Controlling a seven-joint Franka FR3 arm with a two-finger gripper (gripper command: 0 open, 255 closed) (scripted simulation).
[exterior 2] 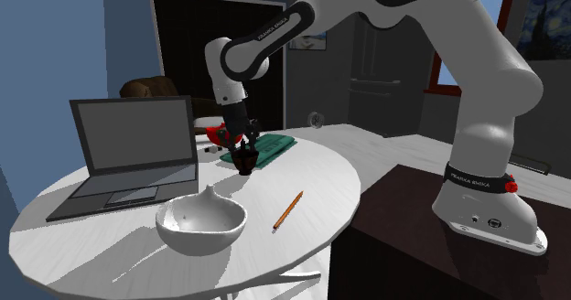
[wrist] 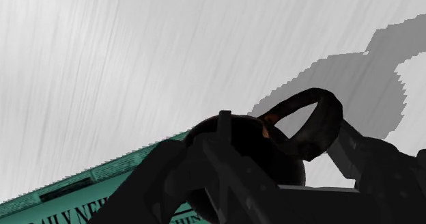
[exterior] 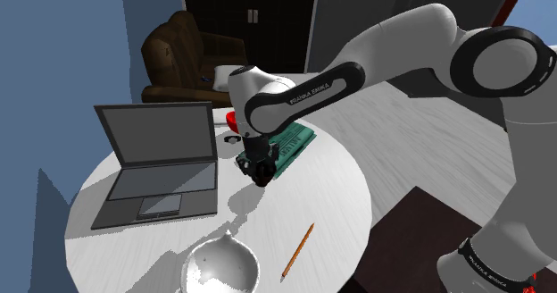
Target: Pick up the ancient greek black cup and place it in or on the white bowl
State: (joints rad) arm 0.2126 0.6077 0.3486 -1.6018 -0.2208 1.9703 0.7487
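The black cup point(exterior 2: 243, 165) with a looped handle point(wrist: 315, 119) sits between my gripper's fingers, low over the round white table point(exterior 2: 320, 175). My gripper point(exterior 2: 242, 150) is shut on the cup and points down at the near end of a green newspaper point(exterior 2: 271, 147). In the shoulder view the gripper point(exterior: 257, 168) hides most of the cup point(exterior: 261, 179). In the wrist view the cup point(wrist: 232, 144) is clasped between the black fingers point(wrist: 171, 178). I cannot tell whether the cup touches the table. The white bowl point(exterior: 220, 269) point(exterior 2: 201, 223) stands near the table's front edge, apart from the gripper.
An open grey laptop point(exterior: 156, 162) point(exterior 2: 133, 152) stands on the shoulder view's left of the gripper. An orange pencil point(exterior: 297, 250) point(exterior 2: 287, 210) lies between the bowl and the table's edge. A red object point(exterior: 231, 119) sits behind the arm. A brown armchair point(exterior: 183, 54) stands beyond the table.
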